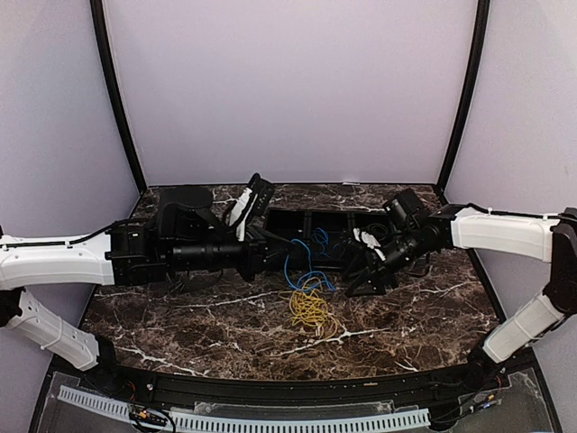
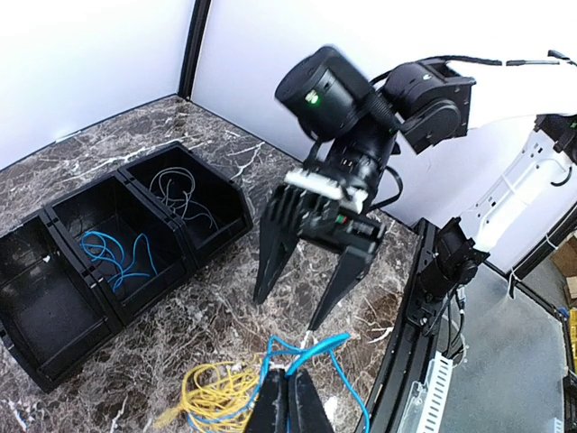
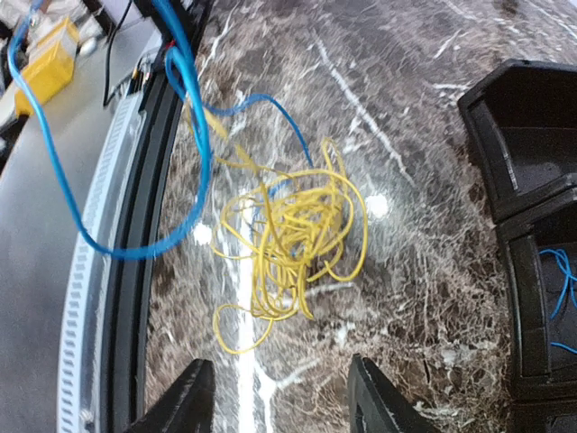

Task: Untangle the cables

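Note:
A yellow cable coil (image 1: 312,309) lies on the marble table, tangled with a blue cable (image 1: 297,271). My left gripper (image 2: 288,397) is shut on the blue cable (image 2: 347,354) and holds a loop of it above the yellow coil (image 2: 212,392). In the top view the left gripper (image 1: 281,255) is just left of the pile. My right gripper (image 3: 279,406) is open and empty, a little short of the yellow coil (image 3: 293,225); the lifted blue loop (image 3: 135,245) hangs to its left. The right gripper also shows in the top view (image 1: 368,284) and in the left wrist view (image 2: 297,293).
A row of black bins (image 1: 306,219) stands behind the pile. In the left wrist view the middle bin holds a blue cable (image 2: 117,257) and the end bin a thin pale grey cable (image 2: 180,194). The table's front rail (image 3: 135,271) is close to the pile.

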`<action>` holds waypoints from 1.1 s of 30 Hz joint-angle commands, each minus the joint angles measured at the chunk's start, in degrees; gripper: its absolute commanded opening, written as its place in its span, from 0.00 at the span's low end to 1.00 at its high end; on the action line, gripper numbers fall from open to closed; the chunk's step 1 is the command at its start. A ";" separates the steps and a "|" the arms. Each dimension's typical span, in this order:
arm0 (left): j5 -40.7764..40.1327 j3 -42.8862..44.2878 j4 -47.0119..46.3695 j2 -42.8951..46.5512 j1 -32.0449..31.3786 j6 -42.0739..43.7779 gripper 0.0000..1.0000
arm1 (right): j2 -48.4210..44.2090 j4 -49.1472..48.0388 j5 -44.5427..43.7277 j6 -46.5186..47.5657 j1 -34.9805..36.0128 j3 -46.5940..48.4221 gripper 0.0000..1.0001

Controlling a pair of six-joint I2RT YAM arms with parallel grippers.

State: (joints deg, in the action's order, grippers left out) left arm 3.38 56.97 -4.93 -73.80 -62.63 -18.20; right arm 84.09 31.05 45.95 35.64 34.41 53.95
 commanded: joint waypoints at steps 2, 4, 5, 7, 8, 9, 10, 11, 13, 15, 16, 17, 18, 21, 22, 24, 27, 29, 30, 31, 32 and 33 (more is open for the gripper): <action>-1.39 -0.23 3.81 -0.07 -0.33 -1.06 0.00 | -3.11 -7.86 2.34 -7.38 3.72 3.93 0.60; -2.26 -1.33 3.49 -0.18 -0.30 -1.21 0.00 | -2.67 -9.97 -0.10 -8.41 5.76 4.47 0.63; -2.42 -1.73 3.29 -0.20 -0.30 -1.42 0.00 | -2.41 -11.69 -1.09 -9.07 6.74 4.31 0.64; -2.57 -2.99 2.66 -0.14 -0.30 -2.16 0.00 | -1.60 -15.93 -2.72 -11.16 8.70 3.72 0.66; -2.58 -3.75 2.25 0.05 -0.34 -2.44 0.00 | -1.08 -17.95 -3.17 -12.06 9.69 3.44 0.69; -2.63 -4.12 2.01 0.19 -0.42 -3.05 0.00 | -0.45 -19.76 -3.99 -12.78 10.75 3.24 0.70; -3.54 -4.80 1.72 0.62 -0.53 -3.32 0.00 | 0.52 -21.33 -5.50 -13.50 11.87 3.29 0.70; -4.12 -5.13 1.61 0.91 -0.73 -3.75 0.00 | 1.55 -22.78 -7.14 -14.39 12.83 3.53 0.70; -4.82 -5.92 1.48 1.77 -1.00 -4.22 0.00 | 3.45 -25.44 -8.68 -16.41 14.03 4.30 0.69; -5.13 -6.58 2.14 2.54 -1.19 -4.41 0.00 | 5.26 -27.86 -8.95 -18.28 14.46 5.00 0.67; -5.24 -6.68 2.35 2.99 -1.23 -4.45 0.00 | 6.14 -28.81 -9.14 -18.82 14.64 5.42 0.66; -5.40 -6.87 2.72 3.19 -1.34 -4.52 0.00 | 7.03 -29.45 -9.25 -19.19 15.06 6.00 0.65; -5.58 -6.96 2.86 3.63 -1.39 -4.62 0.00 | 8.03 -29.95 -9.22 -19.34 15.38 6.45 0.63; -6.45 -7.37 2.77 4.80 -1.77 -4.92 0.00 | 11.22 -32.15 -8.23 -20.96 16.00 7.27 0.51; -6.63 -7.39 2.70 5.07 -1.94 -4.99 0.00 | 12.10 -33.29 -7.64 -21.87 16.02 7.24 0.44; -7.44 -6.88 2.90 6.27 -2.34 -4.96 0.00 | 13.93 -35.02 -6.45 -23.67 16.08 7.09 0.29; -9.57 -5.47 4.44 9.19 -2.98 -4.53 0.00 | 16.64 -35.11 -5.03 -24.57 16.27 7.39 0.18; -10.95 -4.06 6.41 11.32 -3.39 -4.07 0.00 | 18.08 -34.76 -4.01 -24.87 16.21 7.49 0.17; -12.02 -2.87 7.56 12.02 -3.71 -3.61 0.00 | 18.63 -34.66 -3.52 -24.95 16.22 7.48 0.17; -12.62 -2.24 8.22 13.55 -3.85 -3.38 0.00 | 19.07 -34.51 -3.19 -24.93 16.25 7.36 0.17; -13.97 -0.64 9.71 14.28 -4.17 -2.67 0.00 | 19.53 -34.29 -3.04 -24.84 16.24 7.36 0.16; -14.74 0.24 10.53 15.65 -4.52 -1.76 0.00 | 19.84 -34.08 -3.03 -24.83 16.28 7.24 0.16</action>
State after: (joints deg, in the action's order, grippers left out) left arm -6.72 51.86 2.24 -63.61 -66.08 -22.48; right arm 102.63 -1.50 40.77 11.86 50.15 60.20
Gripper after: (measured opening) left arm 0.007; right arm 0.166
